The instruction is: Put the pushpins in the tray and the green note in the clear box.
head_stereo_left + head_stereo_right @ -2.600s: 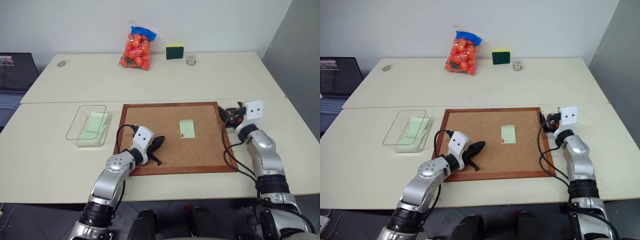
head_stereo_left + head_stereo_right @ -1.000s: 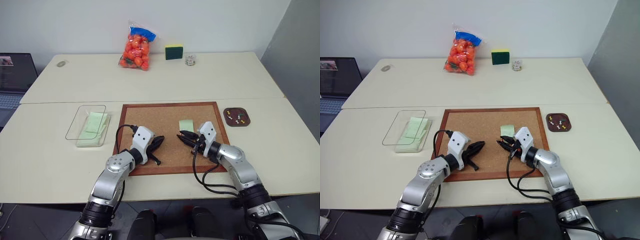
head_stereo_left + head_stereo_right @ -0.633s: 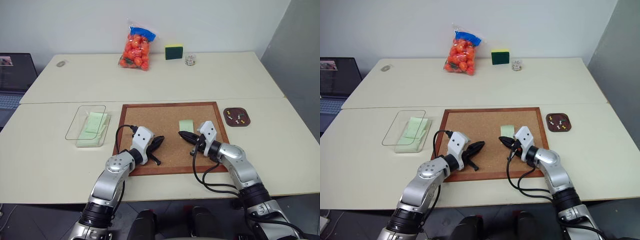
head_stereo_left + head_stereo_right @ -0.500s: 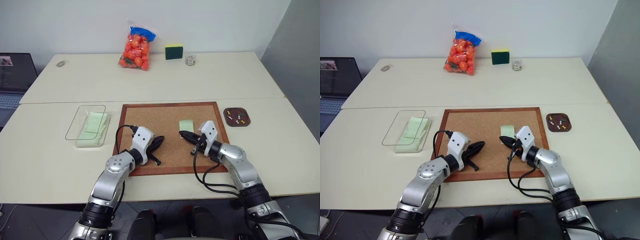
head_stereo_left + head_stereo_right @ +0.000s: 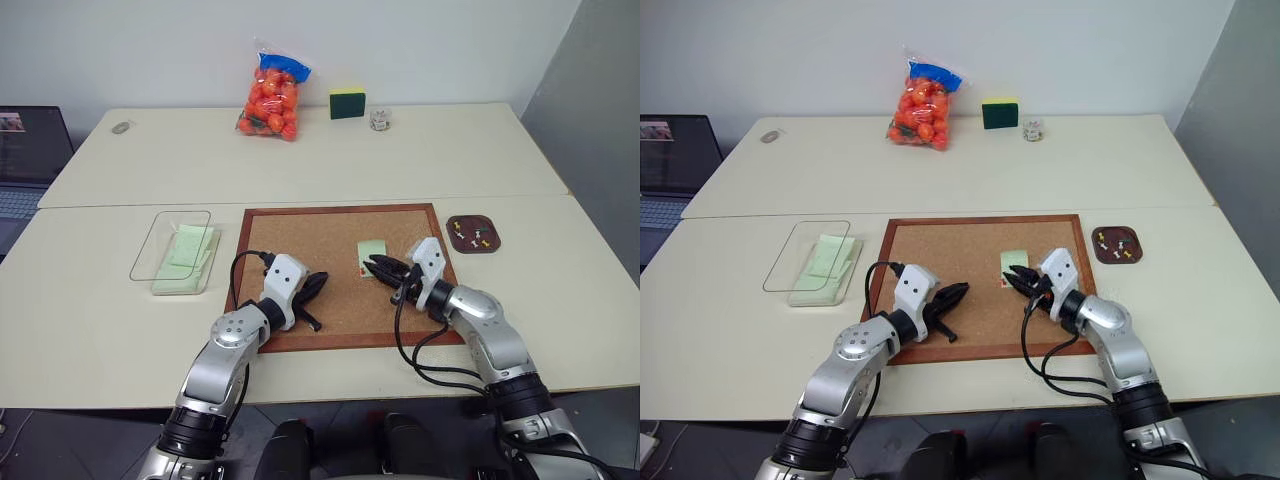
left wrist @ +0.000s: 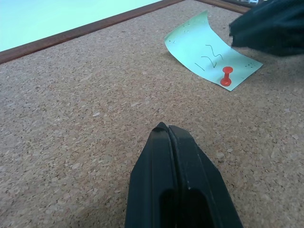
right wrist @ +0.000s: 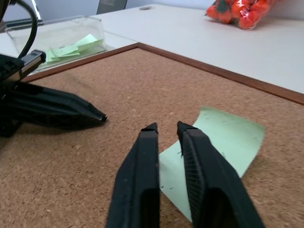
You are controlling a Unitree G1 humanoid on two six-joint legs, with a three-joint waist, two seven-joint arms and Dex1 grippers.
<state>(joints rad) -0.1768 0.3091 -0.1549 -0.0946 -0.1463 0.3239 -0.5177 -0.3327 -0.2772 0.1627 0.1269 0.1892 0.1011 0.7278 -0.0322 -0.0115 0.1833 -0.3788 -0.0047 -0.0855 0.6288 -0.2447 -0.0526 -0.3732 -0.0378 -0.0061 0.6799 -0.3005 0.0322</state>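
Right of centre on the cork board (image 5: 300,235), the green note (image 5: 372,253) lies w/ a red pin (image 6: 226,76) through its near edge, still fixing it down. The right tool (image 5: 378,268) sits just at that near edge, fingers slightly parted w/ a narrow gap, nothing between them; in the right wrist view its tips hang over the note's lower corner, paper running up and away to the right of the frame. The pin is too small to make out there, so can't tell if it lies in the gap.

The left tool (image 5: 318,283) rests lower-left on the board, fingers pressed shut and empty, well apart from the note. From its wrist cam the note is upper right, far edge curling up, pin at the near right corner.

So the key relation: pin is just ahead of the right tool, at the note edge facing it; right arm much the nearer. Judging by that, next move is prob. the right tool nudging onto the pin head, closing, pulling up.

Tray (image 5: 473,233) is off the board's right side on the surface, w/ a few pins already in it, incl. a yellow one (image 5: 482,240). Clear box (image 5: 172,251) is at centre left w/ a stack of green notes (image 5: 188,250) inside
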